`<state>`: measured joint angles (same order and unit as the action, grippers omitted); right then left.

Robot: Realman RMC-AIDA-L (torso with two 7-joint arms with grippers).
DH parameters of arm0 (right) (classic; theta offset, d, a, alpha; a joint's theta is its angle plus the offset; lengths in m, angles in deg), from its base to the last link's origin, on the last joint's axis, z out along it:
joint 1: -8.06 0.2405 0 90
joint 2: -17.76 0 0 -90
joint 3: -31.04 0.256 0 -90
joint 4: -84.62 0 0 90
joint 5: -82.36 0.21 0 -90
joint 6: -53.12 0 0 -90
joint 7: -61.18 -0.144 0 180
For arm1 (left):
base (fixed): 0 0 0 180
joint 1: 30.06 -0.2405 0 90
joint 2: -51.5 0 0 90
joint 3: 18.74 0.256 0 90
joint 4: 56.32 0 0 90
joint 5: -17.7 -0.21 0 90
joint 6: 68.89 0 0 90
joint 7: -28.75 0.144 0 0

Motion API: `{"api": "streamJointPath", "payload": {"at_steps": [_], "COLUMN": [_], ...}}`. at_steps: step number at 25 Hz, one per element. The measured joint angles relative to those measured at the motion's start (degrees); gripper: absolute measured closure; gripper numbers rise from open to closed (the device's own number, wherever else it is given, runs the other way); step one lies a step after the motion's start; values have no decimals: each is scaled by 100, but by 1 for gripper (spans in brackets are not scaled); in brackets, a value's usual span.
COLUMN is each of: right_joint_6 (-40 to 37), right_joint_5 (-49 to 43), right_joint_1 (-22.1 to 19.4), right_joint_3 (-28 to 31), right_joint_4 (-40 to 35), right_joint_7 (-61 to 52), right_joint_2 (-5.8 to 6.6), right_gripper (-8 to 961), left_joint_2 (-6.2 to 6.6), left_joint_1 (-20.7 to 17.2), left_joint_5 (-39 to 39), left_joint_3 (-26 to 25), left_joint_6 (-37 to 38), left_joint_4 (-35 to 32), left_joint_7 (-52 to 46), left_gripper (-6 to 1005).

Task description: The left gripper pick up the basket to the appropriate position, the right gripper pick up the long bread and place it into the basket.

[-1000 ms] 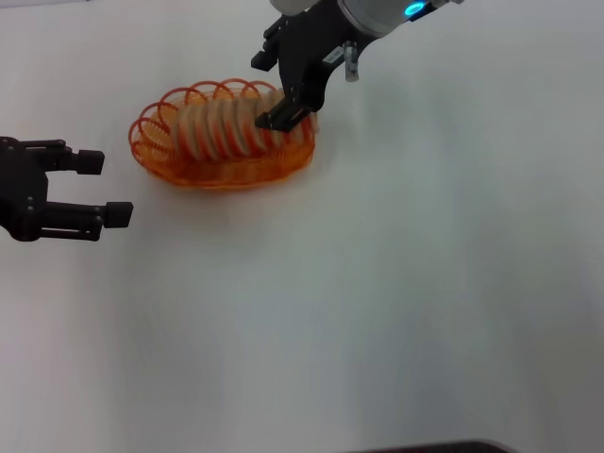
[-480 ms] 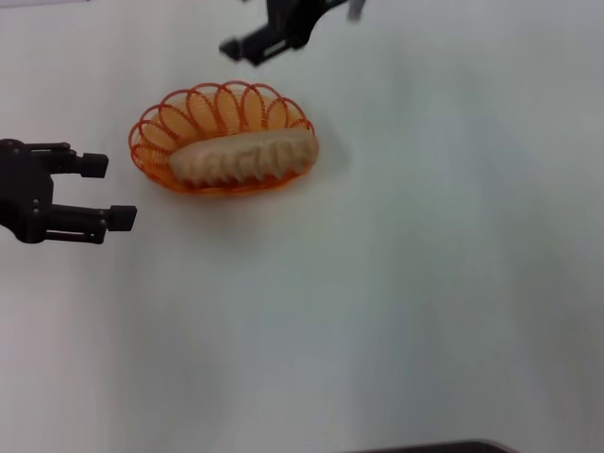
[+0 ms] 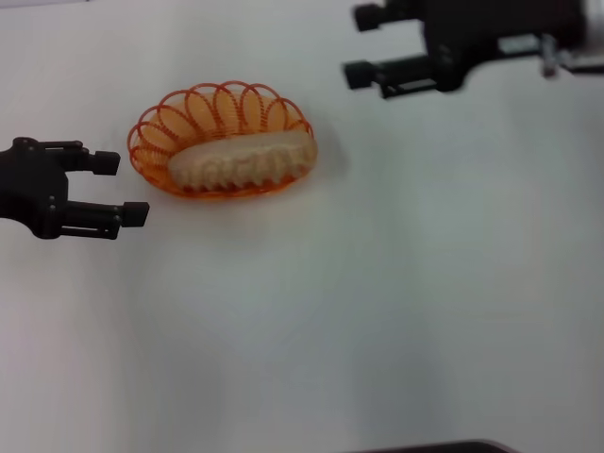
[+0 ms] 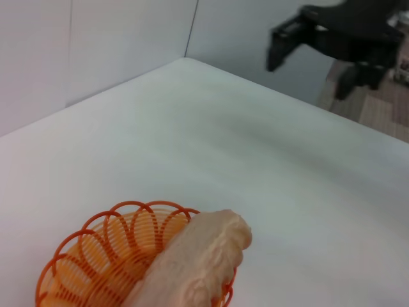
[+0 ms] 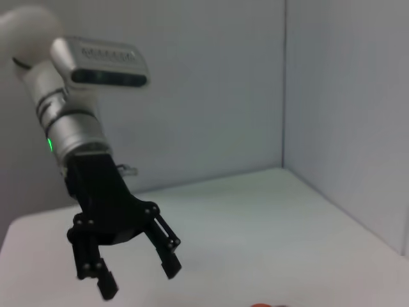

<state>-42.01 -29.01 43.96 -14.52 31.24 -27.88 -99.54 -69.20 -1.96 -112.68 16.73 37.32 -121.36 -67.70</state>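
Bread was sitting in the basket, both claws empty.
Left gripper [image 3: 123, 189] hovered beside the basket [image 3: 189, 113], fingers spread wide; the long bread [image 3: 241, 159] lay inside along the near rim. Right gripper [image 3: 361, 45] hung farther back over the table [image 3: 377, 302], fingers apart.

Left pincer [image 3: 130, 188] low at left, fingers apart; right pincer [image 3: 360, 44] raised far right, fingers apart.

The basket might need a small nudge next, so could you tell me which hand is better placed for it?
Left, probably. The left hand sits open just beside the basket, which holds the long bread. The right hand is open, farther away.
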Motion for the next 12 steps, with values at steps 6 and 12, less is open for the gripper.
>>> {"api": "streamJointPath", "payload": {"at_steps": [6,12], "right_joint_6": [-43,27], "right_joint_5": [51,-425], "right_joint_1": [-1044,-1596], "right_joint_3": [48,17], "right_joint_4": [31,151], "right_joint_7": [670,1138], "right_joint_2": [-152,-248], "right_gripper": [195,195], "left_joint_2": [-5,73], "left_joint_1": [24,-6], "left_joint_5": [-11,-22], "left_joint_3": [23,42], "left_joint_6": [-104,-304], "left_joint_4": [159,504], "left_joint_7": [-11,15], "left_gripper": [153,153]}}
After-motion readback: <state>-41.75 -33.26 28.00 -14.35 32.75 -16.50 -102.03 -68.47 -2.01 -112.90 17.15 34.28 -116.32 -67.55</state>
